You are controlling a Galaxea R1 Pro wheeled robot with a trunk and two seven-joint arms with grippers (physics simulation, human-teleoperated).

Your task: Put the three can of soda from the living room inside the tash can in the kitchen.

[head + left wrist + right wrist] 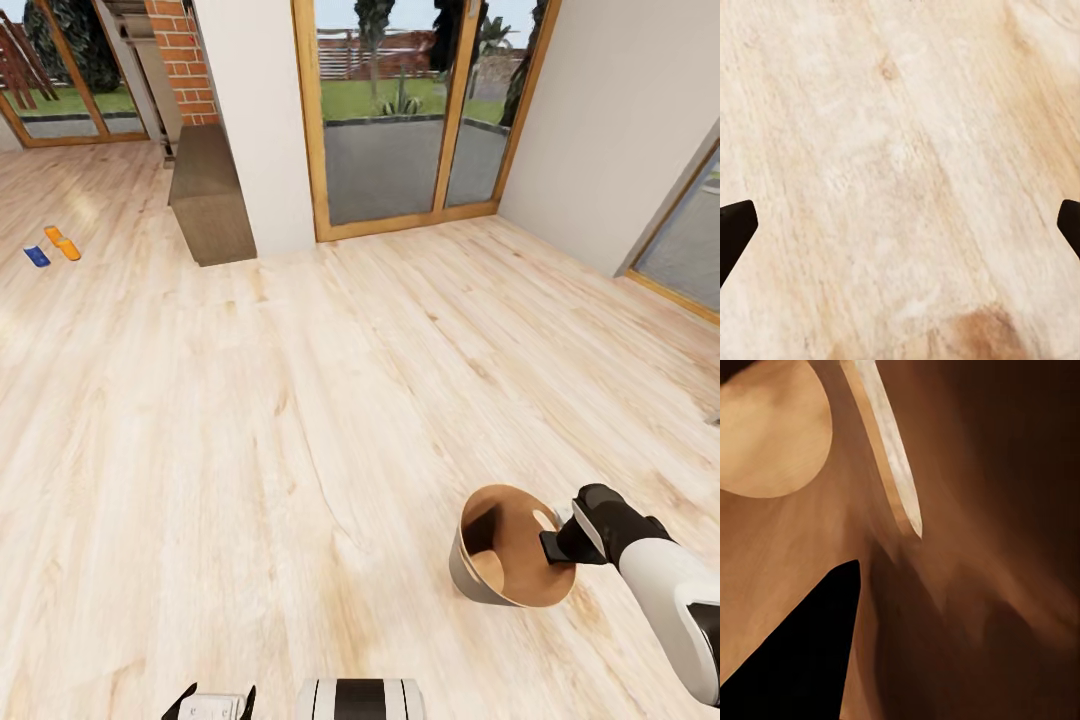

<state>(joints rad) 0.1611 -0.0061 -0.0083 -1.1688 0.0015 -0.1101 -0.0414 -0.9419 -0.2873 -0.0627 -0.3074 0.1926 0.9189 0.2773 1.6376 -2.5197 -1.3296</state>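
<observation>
Right fingers point(556, 546) grip the tash can point(470, 575) rim, far from cans point(52, 246).

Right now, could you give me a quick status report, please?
Right gripper shut on trash can rim, bin empty. Left gripper open above wood floor. Three soda cans far off on floor; path bare.

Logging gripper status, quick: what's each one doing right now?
Left gripper: open, empty.
Right gripper: shut on the round brown-and-grey trash bin's rim.
</observation>
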